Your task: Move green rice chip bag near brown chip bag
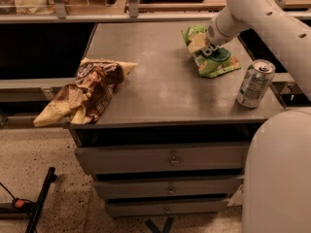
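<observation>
Well left of the gripper [197, 42], the brown chip bag [90, 93] overhangs the table [160, 93] edge. The gripper sits on the far end of the green rice chip bag [216, 62]; I cannot tell whether it grips. A can [255, 84] stands to its right.
</observation>
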Motion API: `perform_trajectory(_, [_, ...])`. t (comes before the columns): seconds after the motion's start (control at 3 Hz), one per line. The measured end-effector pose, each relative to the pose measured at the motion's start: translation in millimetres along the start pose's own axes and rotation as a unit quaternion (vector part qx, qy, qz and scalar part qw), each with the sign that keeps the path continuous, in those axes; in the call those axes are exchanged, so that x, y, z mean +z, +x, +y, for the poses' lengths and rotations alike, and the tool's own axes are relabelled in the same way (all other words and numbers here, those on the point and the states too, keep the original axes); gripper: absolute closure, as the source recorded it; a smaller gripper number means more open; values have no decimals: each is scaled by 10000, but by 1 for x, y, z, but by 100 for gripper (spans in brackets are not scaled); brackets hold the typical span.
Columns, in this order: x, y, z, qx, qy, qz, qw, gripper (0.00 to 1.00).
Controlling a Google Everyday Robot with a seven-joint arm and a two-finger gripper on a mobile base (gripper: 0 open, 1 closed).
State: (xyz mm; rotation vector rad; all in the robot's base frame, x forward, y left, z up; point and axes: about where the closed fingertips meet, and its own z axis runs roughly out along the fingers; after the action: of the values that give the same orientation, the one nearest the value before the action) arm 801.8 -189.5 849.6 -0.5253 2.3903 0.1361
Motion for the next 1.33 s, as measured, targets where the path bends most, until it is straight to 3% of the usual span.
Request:
perform_trajectory(0.33, [7, -4, 8, 33, -315, -122, 9994, 65])
perform_trajectory(0.67, [4, -22, 23, -151, -597, -328, 9976, 88])
perform_trajectory(1.0, [-13, -54, 45, -491, -893, -696, 9924, 100])
perform_trajectory(1.33, [-34, -87, 81, -899, -1356, -1144, 9800, 100])
